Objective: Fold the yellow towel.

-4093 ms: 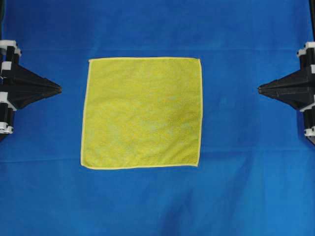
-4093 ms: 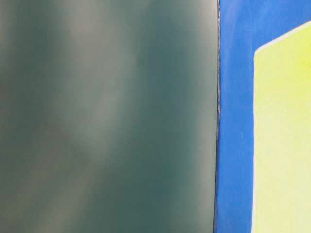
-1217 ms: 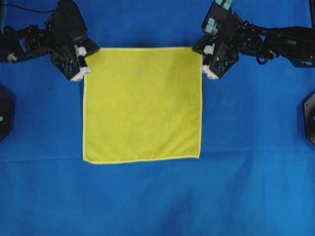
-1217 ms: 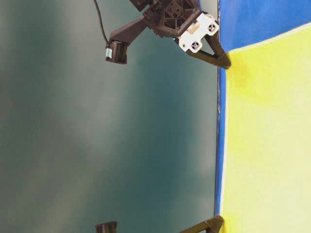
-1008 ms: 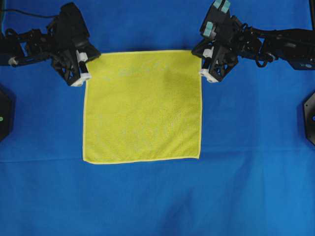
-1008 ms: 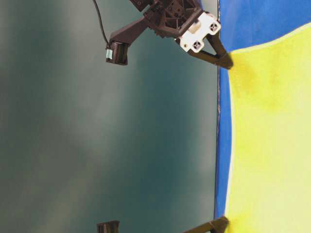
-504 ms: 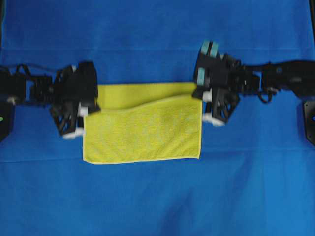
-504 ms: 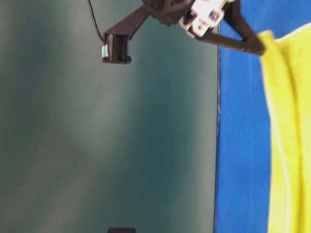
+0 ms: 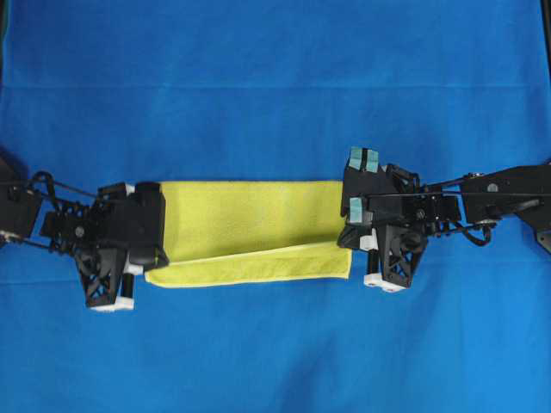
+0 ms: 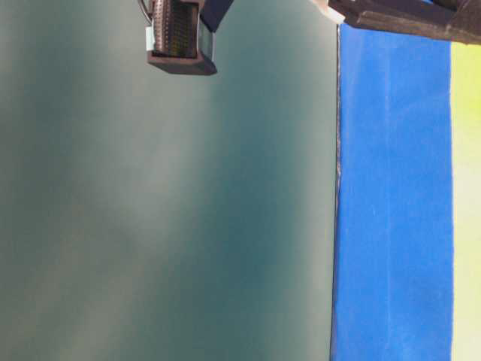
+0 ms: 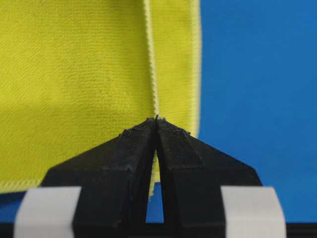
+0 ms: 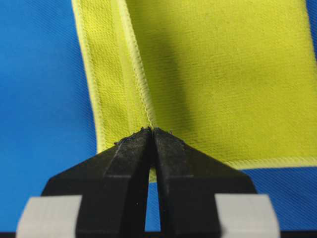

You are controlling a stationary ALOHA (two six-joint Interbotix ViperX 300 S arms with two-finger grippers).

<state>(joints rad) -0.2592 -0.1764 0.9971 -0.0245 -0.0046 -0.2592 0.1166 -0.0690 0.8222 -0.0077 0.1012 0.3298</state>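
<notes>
Overhead exterior: your yellow towel lies mid-desk, doubled, long axis 9-to-3 | wrist views alone show you left pincer and right pincer each clamping a hemmed corner.

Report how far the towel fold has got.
Done: the yellow towel is doubled over, its upper layer lying over most of the lower.
In hand: the left gripper and right gripper are each shut on a corner of the hem, short of the near edge.
Left: line up the edges, then release.
</notes>
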